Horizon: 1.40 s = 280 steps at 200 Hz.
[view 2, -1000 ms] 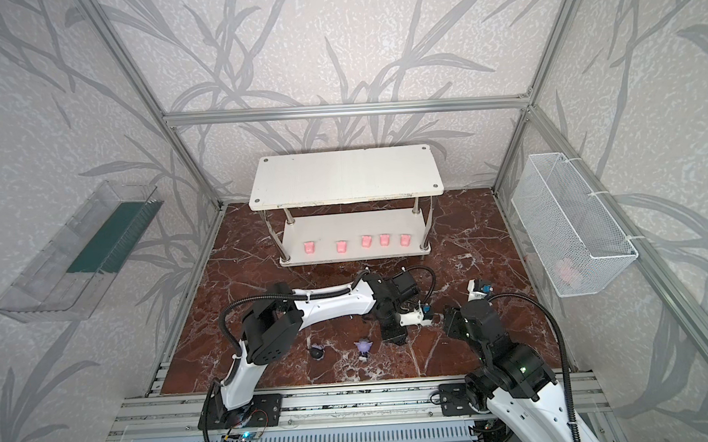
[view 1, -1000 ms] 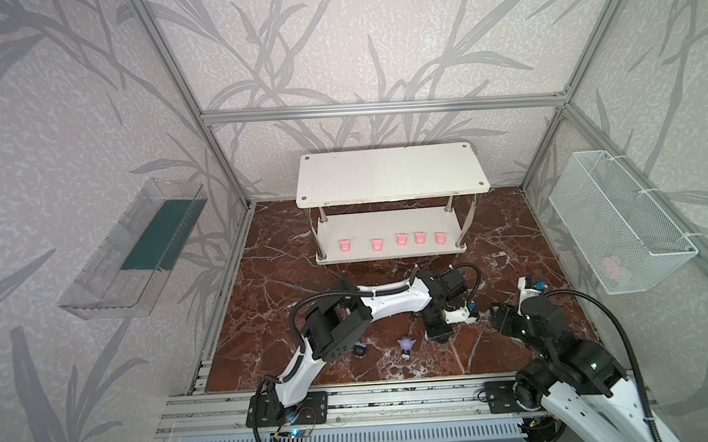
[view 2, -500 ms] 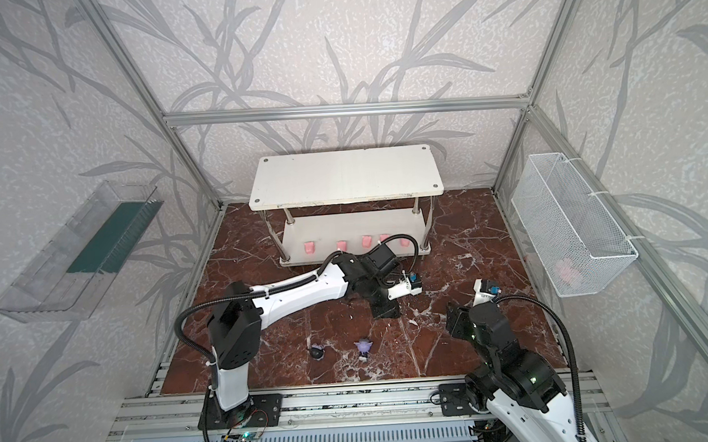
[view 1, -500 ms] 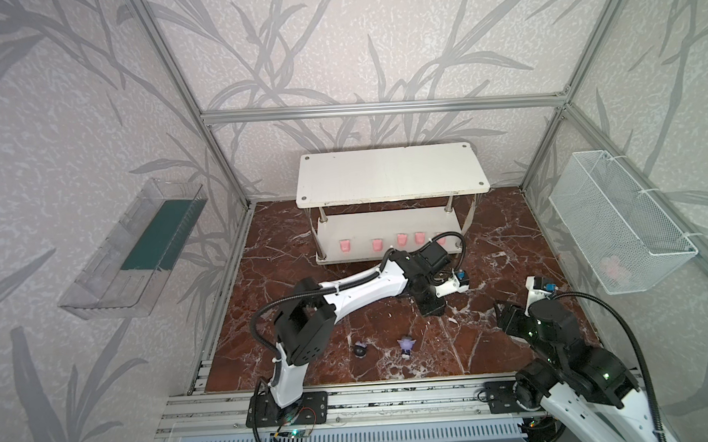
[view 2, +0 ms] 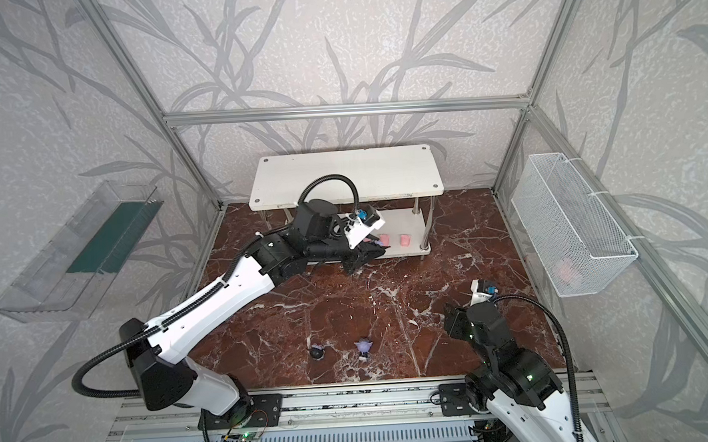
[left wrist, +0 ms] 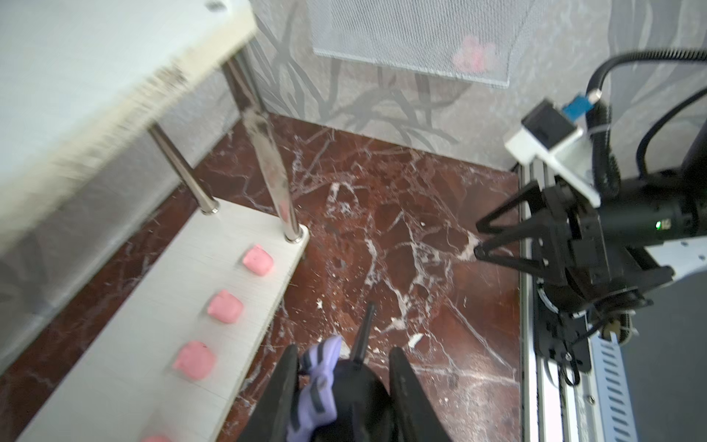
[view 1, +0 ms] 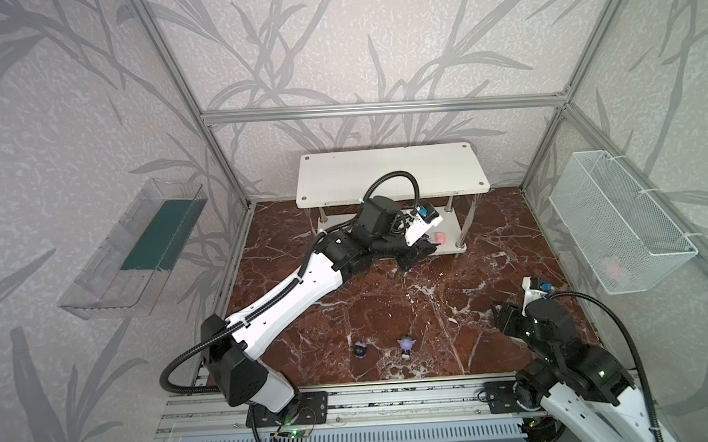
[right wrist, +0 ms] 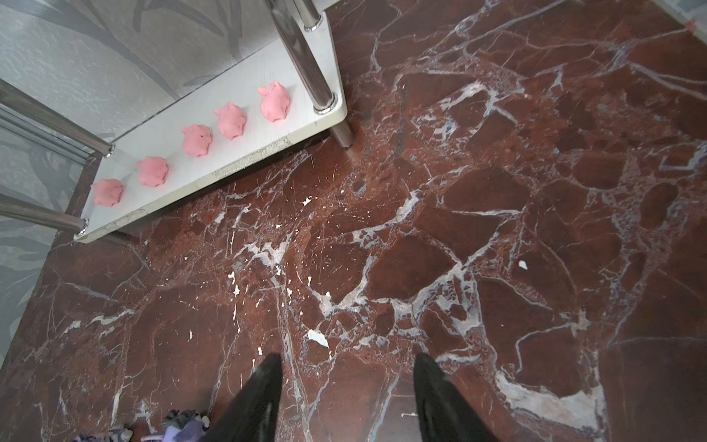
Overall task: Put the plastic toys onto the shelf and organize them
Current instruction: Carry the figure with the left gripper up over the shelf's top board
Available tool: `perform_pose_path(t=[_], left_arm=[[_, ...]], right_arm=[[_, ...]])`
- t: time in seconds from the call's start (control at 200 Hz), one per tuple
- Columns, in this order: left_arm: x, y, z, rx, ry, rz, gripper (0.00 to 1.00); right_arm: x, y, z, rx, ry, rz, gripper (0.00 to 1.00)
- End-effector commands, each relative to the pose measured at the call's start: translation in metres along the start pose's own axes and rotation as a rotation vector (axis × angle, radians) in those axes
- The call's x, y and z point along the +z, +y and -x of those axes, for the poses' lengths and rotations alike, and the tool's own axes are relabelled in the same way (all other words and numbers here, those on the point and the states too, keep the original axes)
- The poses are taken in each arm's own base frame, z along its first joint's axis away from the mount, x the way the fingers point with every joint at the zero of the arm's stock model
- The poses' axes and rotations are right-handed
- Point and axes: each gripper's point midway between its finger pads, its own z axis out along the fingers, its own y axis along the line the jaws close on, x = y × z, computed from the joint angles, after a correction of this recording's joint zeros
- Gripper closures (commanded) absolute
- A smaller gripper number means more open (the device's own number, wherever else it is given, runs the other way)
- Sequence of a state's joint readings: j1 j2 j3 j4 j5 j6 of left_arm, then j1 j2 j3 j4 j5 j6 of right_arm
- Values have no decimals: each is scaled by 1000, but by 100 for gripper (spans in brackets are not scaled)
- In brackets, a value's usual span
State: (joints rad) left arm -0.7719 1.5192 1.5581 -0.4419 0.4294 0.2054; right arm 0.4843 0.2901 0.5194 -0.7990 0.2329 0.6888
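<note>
The white two-tier shelf (view 1: 391, 172) (view 2: 345, 174) stands at the back. Several pink piglets (right wrist: 230, 119) sit in a row on its lower board (left wrist: 126, 367). My left gripper (view 1: 426, 249) (left wrist: 344, 350) hovers in front of the shelf, well above that board, shut on a black and lilac figurine (left wrist: 325, 382). Two more figurines stand on the floor near the front, one black (view 1: 360, 349), one lilac (view 1: 406, 346). My right gripper (view 1: 499, 312) (right wrist: 348, 359) hangs open over bare floor at the front right, holding nothing.
A white wire basket (view 1: 618, 224) with something pink inside hangs on the right wall. A clear bin (view 1: 133, 250) hangs on the left wall. Chrome shelf legs (left wrist: 275, 172) stand close to my left gripper. A metal rail (view 1: 395, 398) runs along the front.
My left arm has carried the figurine from mid-floor back and high up, to the front of the shelf. The right arm has stayed almost still at the front right.
</note>
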Motion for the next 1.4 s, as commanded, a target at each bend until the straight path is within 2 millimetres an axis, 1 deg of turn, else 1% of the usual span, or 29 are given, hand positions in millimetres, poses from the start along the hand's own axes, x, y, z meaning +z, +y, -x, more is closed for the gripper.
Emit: perform_pose_path(t=[0.0, 0.125, 0.27, 0.35, 0.56, 0.615, 0.735, 0.91, 1.044, 1.124, 1.234, 1.394], left_arm=[[-28, 15, 48, 23, -150, 22, 82], [-49, 33, 72, 36, -219, 41, 82], [-68, 56, 93, 37, -281, 57, 82], [-78, 72, 100, 34, -321, 68, 82], [-102, 111, 105, 0, -411, 47, 82], [-109, 124, 105, -16, -438, 47, 82], [-123, 145, 103, -35, -468, 33, 82], [-142, 164, 96, -59, -499, 11, 82], [-158, 177, 90, -95, -537, -31, 82], [-163, 184, 84, -113, -541, -49, 82], [-168, 196, 74, -125, -544, -30, 82], [-172, 210, 62, -155, -551, -29, 82]], right_arm=[[7, 5, -2, 11, 10, 22, 44], [12, 6, -5, 11, 24, 22, 44], [19, 8, -10, 12, 40, 27, 44], [22, 8, -12, 17, 49, 27, 44], [30, 10, -17, 16, 69, 29, 44], [32, 11, -17, 16, 75, 29, 44], [36, 12, -20, 13, 91, 26, 44], [40, 10, -25, 20, 108, 14, 44], [47, 13, -28, 33, 127, 21, 44], [52, 16, -30, 36, 141, 24, 44], [57, 17, -30, 29, 157, 9, 44], [57, 21, -26, 11, 156, 15, 44]])
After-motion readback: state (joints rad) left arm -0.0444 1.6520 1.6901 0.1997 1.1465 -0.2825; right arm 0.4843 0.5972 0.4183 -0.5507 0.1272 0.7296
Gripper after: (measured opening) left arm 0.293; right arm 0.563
